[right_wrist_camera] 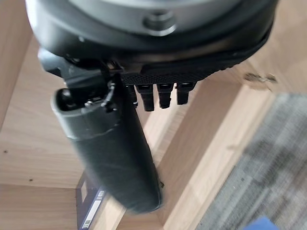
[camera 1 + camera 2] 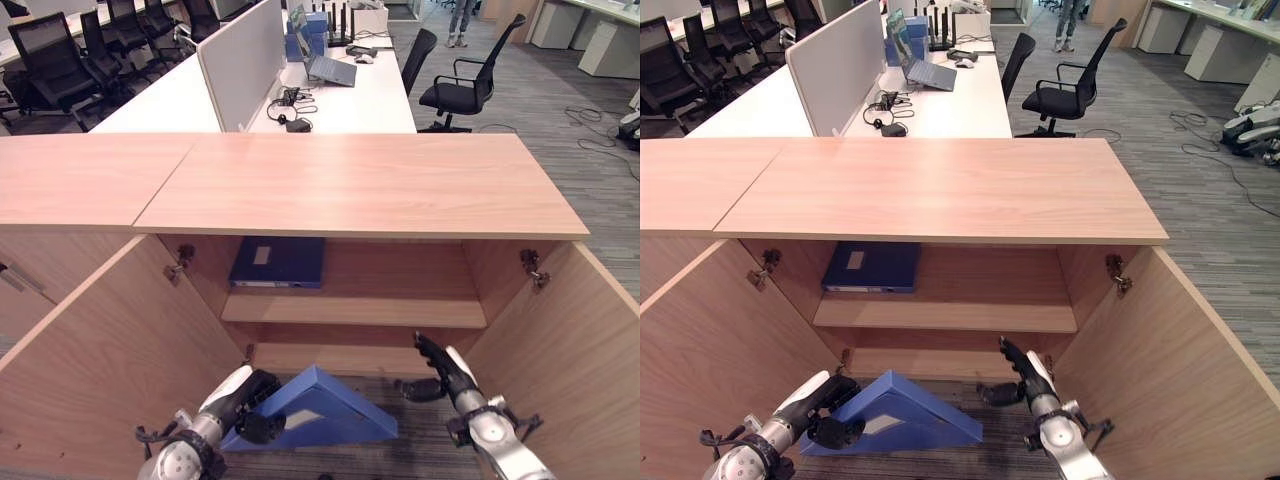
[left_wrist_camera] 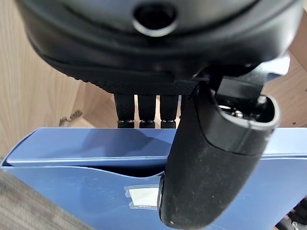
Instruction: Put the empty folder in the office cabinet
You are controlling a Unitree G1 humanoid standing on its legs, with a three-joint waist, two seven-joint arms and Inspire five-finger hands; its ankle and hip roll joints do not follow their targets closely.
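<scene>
A blue folder (image 2: 335, 412) is held closed and tilted above the carpet in front of the open wooden cabinet (image 2: 360, 185). My left hand (image 2: 243, 400) grips its left side; in the left wrist view the thumb (image 3: 211, 167) lies across the folder's (image 3: 72, 191) face and the fingers hook behind its upper edge. My right hand (image 2: 447, 372) hovers to the folder's right near the cabinet's lower compartment, fingers straight, holding nothing. A dark blue binder (image 2: 278, 262) lies flat at the left of the upper shelf (image 2: 400, 312).
Both cabinet doors stand wide open, the left one (image 2: 110, 350) and the right one (image 2: 575, 340) flanking my arms. Behind the cabinet are white desks (image 2: 340, 100) with a laptop (image 2: 330, 68) and black office chairs (image 2: 460, 92). A person's legs (image 2: 462, 25) show far back.
</scene>
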